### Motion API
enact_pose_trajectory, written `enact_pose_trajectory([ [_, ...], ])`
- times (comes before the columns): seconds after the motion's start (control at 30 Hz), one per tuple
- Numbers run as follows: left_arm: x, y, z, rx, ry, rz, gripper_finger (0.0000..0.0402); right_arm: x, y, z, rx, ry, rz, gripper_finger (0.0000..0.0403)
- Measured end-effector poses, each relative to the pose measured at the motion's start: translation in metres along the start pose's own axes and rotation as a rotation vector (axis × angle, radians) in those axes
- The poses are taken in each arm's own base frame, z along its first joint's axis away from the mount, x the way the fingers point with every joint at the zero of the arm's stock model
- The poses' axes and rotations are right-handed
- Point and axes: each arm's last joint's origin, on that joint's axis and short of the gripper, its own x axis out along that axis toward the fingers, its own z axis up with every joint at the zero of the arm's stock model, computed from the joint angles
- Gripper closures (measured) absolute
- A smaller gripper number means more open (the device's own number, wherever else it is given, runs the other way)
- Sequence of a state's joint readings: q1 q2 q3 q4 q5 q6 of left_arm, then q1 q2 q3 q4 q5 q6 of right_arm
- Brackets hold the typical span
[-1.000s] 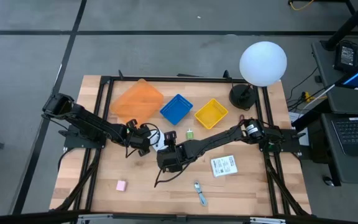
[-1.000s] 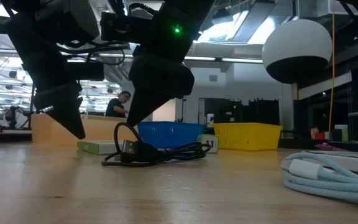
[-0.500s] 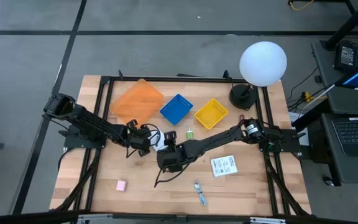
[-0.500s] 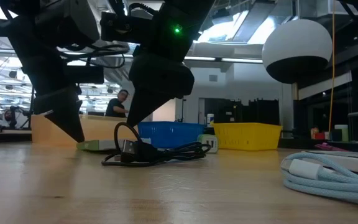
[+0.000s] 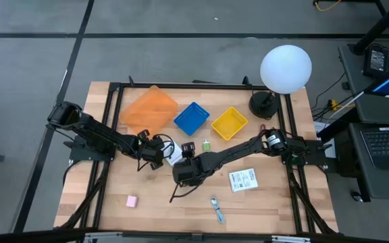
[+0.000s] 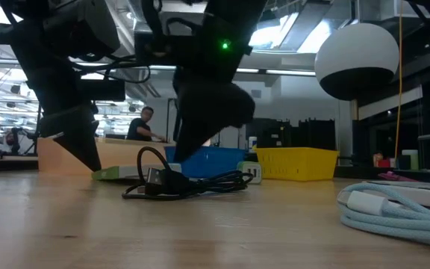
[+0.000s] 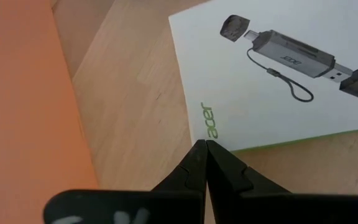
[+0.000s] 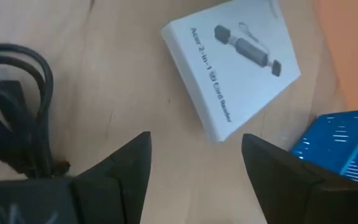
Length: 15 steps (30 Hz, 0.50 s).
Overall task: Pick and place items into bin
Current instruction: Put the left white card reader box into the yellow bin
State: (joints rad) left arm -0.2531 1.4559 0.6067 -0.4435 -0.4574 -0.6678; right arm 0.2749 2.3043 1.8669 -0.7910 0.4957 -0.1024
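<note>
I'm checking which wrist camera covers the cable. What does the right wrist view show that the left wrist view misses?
Only the right wrist view shows the black coiled cable, a corner of the blue bin, and the open right pincer with its fingers spread wide. Only the left wrist view shows the shut left pincer, fingertips together at the box's edge, and the green brand lettering on the box. Both show the white printed box, the orange bin and the wooden table.
</note>
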Motion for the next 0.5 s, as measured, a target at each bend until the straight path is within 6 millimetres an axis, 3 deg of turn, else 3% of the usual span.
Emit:
enact_pose_trajectory([
  [0.27, 0.000, 0.000, 0.000, 0.001, 0.003, -0.002, 0.0400, 0.023, 0.010, -0.009, -0.039, -0.058, -0.096, 0.0173],
  [0.5, 0.000, 0.000, 0.000, 0.001, 0.004, -0.003, 0.0400, 0.029, 0.008, -0.010, -0.037, -0.087, -0.133, 0.0173],
])
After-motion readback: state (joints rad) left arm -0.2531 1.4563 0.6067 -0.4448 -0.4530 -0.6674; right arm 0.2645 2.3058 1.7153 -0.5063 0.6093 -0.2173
